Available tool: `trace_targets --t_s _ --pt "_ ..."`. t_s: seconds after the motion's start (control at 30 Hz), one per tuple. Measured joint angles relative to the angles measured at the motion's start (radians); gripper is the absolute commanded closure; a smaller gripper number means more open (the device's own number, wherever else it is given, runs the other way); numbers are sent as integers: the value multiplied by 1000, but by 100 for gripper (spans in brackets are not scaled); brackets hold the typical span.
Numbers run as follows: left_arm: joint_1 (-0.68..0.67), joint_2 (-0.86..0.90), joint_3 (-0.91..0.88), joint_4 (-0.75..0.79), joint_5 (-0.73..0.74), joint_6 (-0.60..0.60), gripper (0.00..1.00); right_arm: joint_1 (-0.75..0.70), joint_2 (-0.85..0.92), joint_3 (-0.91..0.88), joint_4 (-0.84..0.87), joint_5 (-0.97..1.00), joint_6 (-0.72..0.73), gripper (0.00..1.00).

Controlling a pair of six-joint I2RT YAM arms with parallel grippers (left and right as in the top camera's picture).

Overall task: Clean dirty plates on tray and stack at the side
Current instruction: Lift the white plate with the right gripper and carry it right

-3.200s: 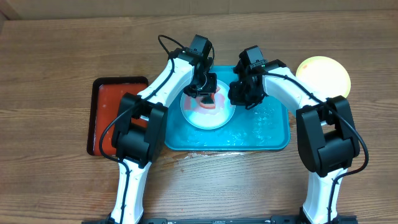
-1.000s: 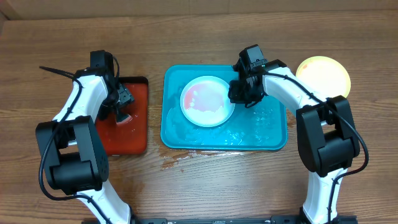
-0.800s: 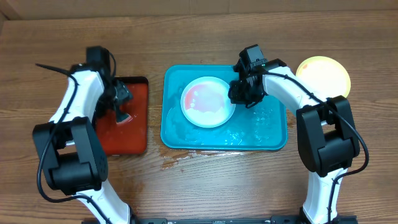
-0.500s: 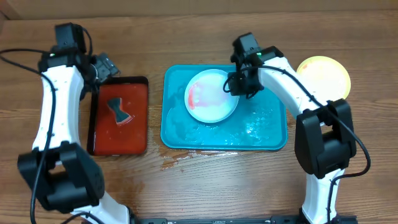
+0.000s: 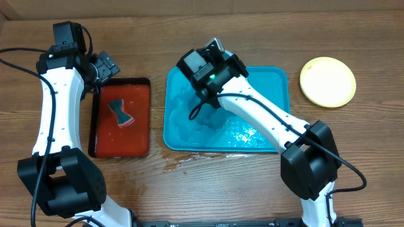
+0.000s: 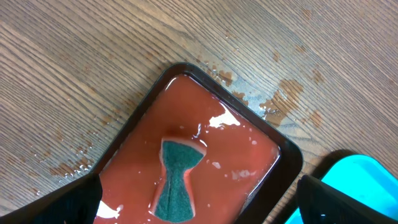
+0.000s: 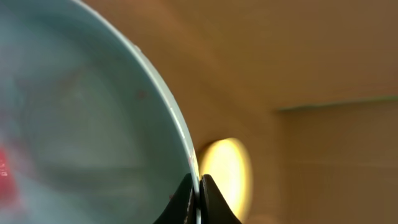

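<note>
My right gripper (image 7: 199, 190) is shut on the rim of a pale blue plate (image 7: 81, 118). The plate is held on edge and has a red smear at its lower left. From overhead, the right gripper (image 5: 216, 53) hangs over the back left of the turquoise tray (image 5: 265, 88), and only a thin edge of the plate (image 5: 214, 43) shows. A yellow-green plate (image 5: 327, 82) lies on the table at the right, and shows blurred as the yellow plate (image 7: 227, 171) in the right wrist view. My left gripper (image 5: 104, 67) stands open above the back of the red tray (image 5: 104, 135).
A green sponge (image 6: 177, 183) lies in red liquid in the black-rimmed red tray (image 6: 283, 152). The turquoise tray (image 6: 367, 183) is wet, and water spots mark the wood at its front edge (image 5: 183, 159). A cardboard wall runs along the back.
My right gripper has lifted the pale blue plate off the tray, turned it on edge and moved a little toward the back. My left gripper let go of the sponge and rose toward the back left.
</note>
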Motion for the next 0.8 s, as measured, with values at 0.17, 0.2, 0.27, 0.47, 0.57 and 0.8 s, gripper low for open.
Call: trace_targets --t_s 0.17,0.2,0.27,0.47,0.57,0.8 --pt "0 0 0 0 0 0 0 48 0 0 19 179 -185 96" --pt "0 0 0 0 0 0 0 56 0 0 19 196 -213 96" --pt "0 0 0 0 0 0 0 70 0 0 19 220 -254 96" --pt "0 0 0 0 0 0 0 81 0 0 19 198 -301 96" --pt "0 0 0 -1 0 0 0 76 0 0 12 169 -310 96" --pt "0 0 0 -2 0 0 0 -12 0 0 28 -37 -270 96"
